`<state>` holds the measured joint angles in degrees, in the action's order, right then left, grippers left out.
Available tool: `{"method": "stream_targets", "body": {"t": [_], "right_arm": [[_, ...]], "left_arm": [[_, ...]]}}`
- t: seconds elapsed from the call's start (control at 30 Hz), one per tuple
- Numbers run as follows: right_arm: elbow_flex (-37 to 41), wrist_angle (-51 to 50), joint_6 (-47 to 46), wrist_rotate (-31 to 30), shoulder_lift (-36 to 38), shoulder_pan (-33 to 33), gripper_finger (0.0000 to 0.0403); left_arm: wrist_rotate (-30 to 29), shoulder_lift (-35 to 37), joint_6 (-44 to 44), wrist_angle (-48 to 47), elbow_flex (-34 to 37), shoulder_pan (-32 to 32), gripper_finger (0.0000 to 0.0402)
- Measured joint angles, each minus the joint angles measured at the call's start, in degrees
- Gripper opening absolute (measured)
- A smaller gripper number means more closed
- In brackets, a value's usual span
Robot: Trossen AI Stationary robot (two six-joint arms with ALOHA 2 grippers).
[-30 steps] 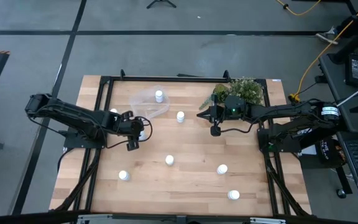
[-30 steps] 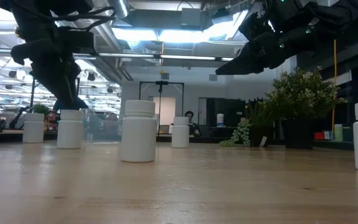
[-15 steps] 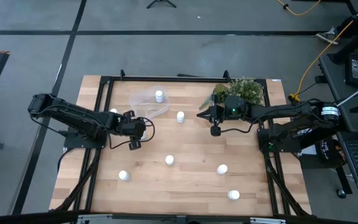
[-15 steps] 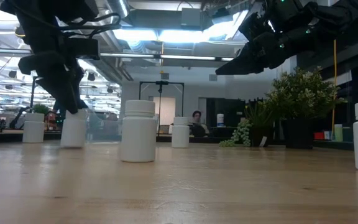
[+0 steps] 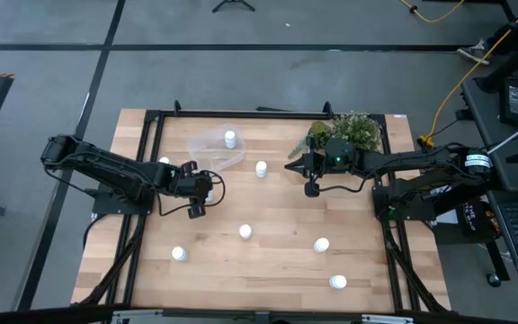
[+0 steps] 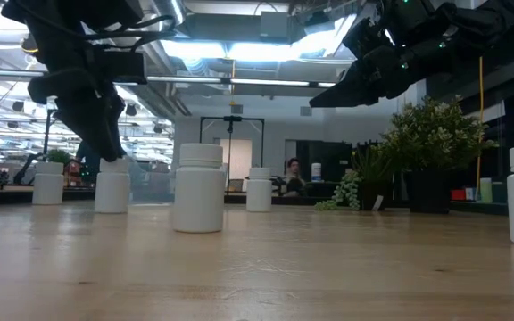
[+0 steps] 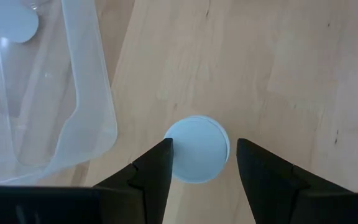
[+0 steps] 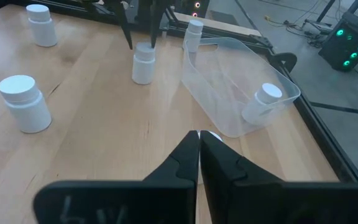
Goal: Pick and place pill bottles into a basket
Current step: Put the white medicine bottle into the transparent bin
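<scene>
Look first at the left gripper (image 7: 202, 144), low over the table (image 5: 277, 216) on the left side. Partly open, with one finger (image 7: 157, 168) on each side of a pill bottle (image 7: 196, 152). Touching the cap on one side, with a thin slit of wood showing on the other. Maybe not squeezing yet; hard to be sure from above.

Standing up straight on the wood, that bottle, round cap pointing at the wrist camera. So no need to tip or turn anything: just close in from the two sides and lift straight up.

Now find the basket (image 7: 95, 106). Just beside the bottle, with its clear rounded corner almost next to the left finger. From the high view, a little farther back on the table than the gripper. Already holding one bottle (image 5: 230, 139) standing inside.

A short trip, then: up, over the low clear wall, and let go. Worth lifting high enough to miss that wall.

Over by the green plant (image 5: 353, 130), see the right gripper (image 8: 199, 146), pinched tight shut, holding nothing, hanging above the table. Near the basket too, but not on any bottle. Left arm clearly the one for this job.

Other bottles (image 5: 245, 232) waiting well apart on the near half of the table.
</scene>
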<state>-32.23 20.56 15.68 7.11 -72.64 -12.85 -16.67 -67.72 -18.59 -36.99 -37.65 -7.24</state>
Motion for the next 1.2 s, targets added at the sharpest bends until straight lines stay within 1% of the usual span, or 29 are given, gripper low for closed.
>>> {"method": "stream_targets", "body": {"t": [0.17,0.3,0.47,1.03,1.2], "right_arm": [[0.00,0.00,0.00,0.00,0.00,0.00,0.0019],[0.00,0.00,0.02,0.00,0.00,0.01,0.0019],[0.00,0.00,0.00,0.00,0.00,0.00,0.0019],[0.00,-0.01,0.00,0.00,0.00,-0.01,0.0019],[0.00,0.00,0.00,0.00,0.00,0.01,0.0019]], "left_arm": [[-0.25,-0.02,-0.18,0.02,0.00,-0.47,0.0194],[-2.68,-0.08,-0.28,0.00,0.11,-1.11,0.0210],[-3.74,0.22,-0.28,0.55,0.17,-1.74,0.0225],[-4.56,0.50,-0.31,1.19,0.09,-1.44,0.0228],[-3.19,0.48,-1.79,1.20,0.09,-1.14,0.0228]]}}
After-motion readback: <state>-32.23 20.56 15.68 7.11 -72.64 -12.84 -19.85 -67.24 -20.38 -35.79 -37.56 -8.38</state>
